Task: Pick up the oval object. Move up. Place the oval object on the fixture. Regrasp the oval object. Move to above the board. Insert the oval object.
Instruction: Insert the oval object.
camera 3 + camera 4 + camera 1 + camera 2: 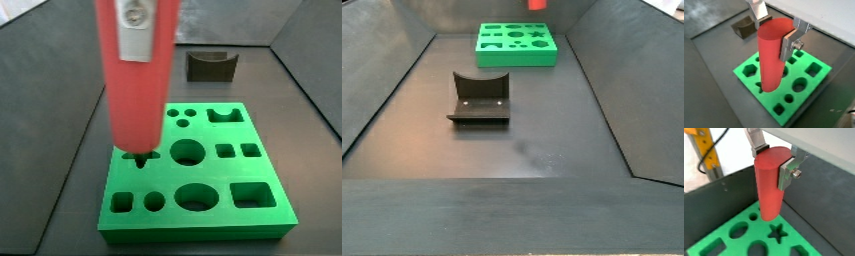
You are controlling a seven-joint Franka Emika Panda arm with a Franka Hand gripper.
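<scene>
My gripper (775, 27) is shut on the upper end of the oval object (771, 60), a smooth red-coral peg that hangs upright. Both wrist views show it between the silver fingers (787, 173). The peg (769, 183) hangs over the green board (727, 242). In a side view the peg (130, 100) ends just above the board (201, 225), near its star cut-out (140, 158), and does not sit in any hole. The dark fixture (211, 66) stands empty beyond the board. In a side view only the peg's tip (537, 4) shows, above the board (516, 58).
The fixture (478, 98) stands on the dark floor between the board and the open near part of the bin. Sloping dark walls (609, 90) close in the floor on the sides. The fixture also shows in a wrist view (744, 27).
</scene>
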